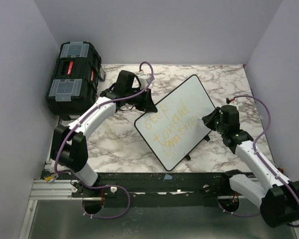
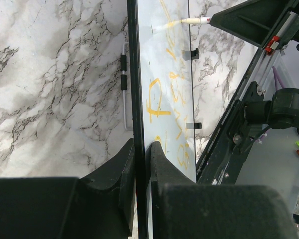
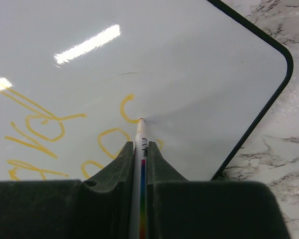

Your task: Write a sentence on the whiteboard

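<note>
Propped at a slant over the middle of the marble table [image 1: 114, 142], a bit to the right, the whiteboard [image 1: 192, 94] is turned so one corner points near. It is white and shiny, with a thin black rim and round corners. The sentence [image 1: 172, 127] is in yellow-orange marker. It makes three wobbly lines, pale and hard to read. The left gripper [image 1: 148, 105] is pinched tight on the board's far left edge. The right gripper [image 1: 208, 119] is squeezed around a marker pen [image 3: 140, 128], and the pen's tip touches the board beside a curly letter. A black toolbox [image 1: 74, 74] sits far left.
</note>
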Controlling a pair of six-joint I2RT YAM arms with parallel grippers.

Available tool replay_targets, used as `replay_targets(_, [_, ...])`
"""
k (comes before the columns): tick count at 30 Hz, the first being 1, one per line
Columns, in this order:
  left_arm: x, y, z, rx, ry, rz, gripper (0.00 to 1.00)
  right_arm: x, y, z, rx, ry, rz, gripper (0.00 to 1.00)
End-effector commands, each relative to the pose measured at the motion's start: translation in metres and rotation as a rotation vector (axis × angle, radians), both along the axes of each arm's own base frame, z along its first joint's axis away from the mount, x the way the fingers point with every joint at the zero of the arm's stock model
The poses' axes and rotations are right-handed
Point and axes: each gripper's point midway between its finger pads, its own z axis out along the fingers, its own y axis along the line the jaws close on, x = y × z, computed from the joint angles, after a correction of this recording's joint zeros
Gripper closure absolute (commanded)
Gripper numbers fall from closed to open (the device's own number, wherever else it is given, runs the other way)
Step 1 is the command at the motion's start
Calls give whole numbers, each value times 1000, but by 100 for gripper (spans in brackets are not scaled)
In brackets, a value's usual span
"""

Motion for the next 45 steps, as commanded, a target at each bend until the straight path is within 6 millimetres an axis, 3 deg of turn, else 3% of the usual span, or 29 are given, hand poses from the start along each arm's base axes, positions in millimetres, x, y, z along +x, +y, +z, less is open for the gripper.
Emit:
replay_targets(1, [-7, -2, -10, 39, -71, -68, 100, -1, -13, -10, -43, 44, -66, 99])
replay_targets(6, [-7, -2, -10, 39, -74, -69, 100, 0, -17, -13, -60, 57, -86, 99])
replay_targets(14, [-7, -2, -10, 39, -75, -71, 100, -15, -17, -24, -46, 112, -87, 99])
replay_targets(21, [-8, -2, -9, 38, -76, -71, 100, -27, -9, -37, 8, 166, -67, 99])
replay_targets(25, [-8, -2, -9, 39, -77, -73, 100, -29, 1, -35, 45, 166, -27, 99])
replay_targets(30, [-7, -2, -9, 39, -77, -71, 100, -27, 16, -14, 112, 103, 43, 99])
replay_targets(35, [-8, -3, -9, 37, -77, -74, 100, -16, 12, 16, 108, 17, 18, 99])
replay_targets(41, [-8, -2, -9, 38, -78, -71, 100, -2, -17, 71, 55, -184, -120, 99])
replay_targets(45, [-8, -2, -8, 36, -79, -71, 100, 6, -28, 84, 20, -231, -173, 100])
